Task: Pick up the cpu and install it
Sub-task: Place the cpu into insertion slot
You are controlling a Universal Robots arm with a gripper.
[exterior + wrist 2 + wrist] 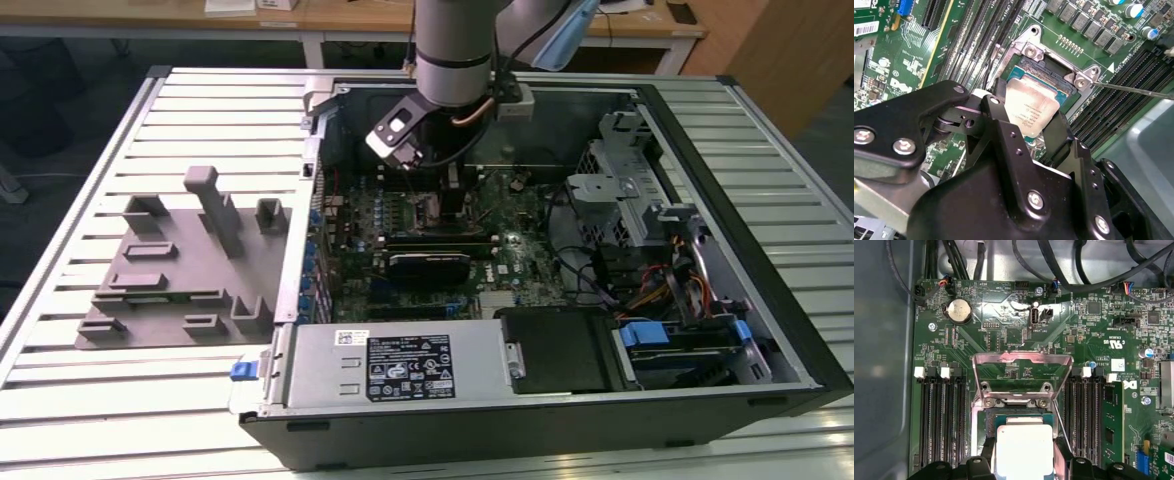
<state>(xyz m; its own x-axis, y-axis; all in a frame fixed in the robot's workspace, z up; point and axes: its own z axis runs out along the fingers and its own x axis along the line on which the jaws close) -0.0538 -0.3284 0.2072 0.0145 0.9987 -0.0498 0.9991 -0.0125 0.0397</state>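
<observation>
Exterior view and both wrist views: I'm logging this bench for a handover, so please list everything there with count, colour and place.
cpu: one, pale silver, over the open socket.
load plate: one, bare metal, swung up.
motherboard: one, green, inside the case.
coin cell: one, silver, on the motherboard.
computer case: one, black, open, on the table.
fixture plate: one, grey, at the exterior view's left of the case.
table: one, pale, slatted.
arm: one, grey, reaching into the case.
pincer: one, black, shut on the cpu.
</observation>
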